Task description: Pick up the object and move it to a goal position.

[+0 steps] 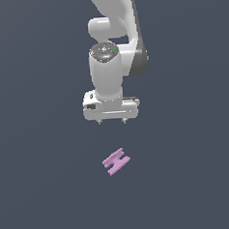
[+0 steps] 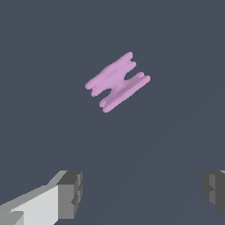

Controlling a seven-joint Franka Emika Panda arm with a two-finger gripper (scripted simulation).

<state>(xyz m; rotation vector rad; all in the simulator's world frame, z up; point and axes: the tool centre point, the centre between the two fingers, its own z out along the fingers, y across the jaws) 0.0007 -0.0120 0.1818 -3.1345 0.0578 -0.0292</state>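
Pink H-piece (image 1: pixel 116 161) lies flat below the parted, empty claw (image 1: pixel 111 121).

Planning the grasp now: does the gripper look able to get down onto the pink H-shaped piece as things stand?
Probably yes. The gripper is open, and the pink piece lies alone on the bare surface with nothing between them; it looks narrower than the finger gap.

Pink-lilac H-shaped object (image 2: pixel 117 81) lying flat and skewed on the dark grey surface (image 2: pixel 176 57), apart from the gripper (image 2: pixel 143 193), whose jaws stand wide apart with nothing between the grey fingertips (image 2: pixel 70 194).
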